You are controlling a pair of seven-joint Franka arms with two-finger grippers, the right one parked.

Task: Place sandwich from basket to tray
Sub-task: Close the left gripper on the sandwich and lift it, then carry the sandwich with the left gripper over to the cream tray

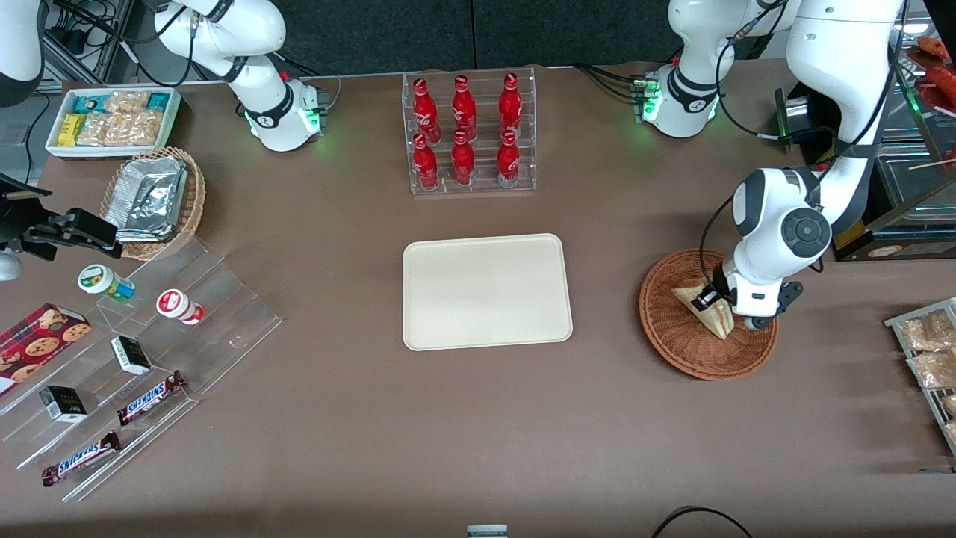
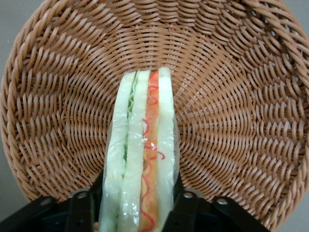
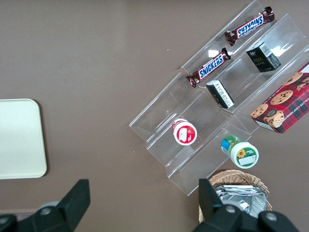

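Your brown surface (image 1: 358,418) lies bare between the tray (image 1: 487,291) and the basket (image 1: 672,329) toward the working arm's end. Inside the basket, the gripper (image 2: 140,212) has its fingers (image 2: 79,212) clamped on the sandwich (image 2: 142,154).

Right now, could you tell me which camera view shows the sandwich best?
The left wrist view: the sandwich fills the frame edge-on, its green and red filling clear, between the gripper fingers, over the basket. The front view shows it small, partly hidden by the arm. The right wrist view shows none of it.
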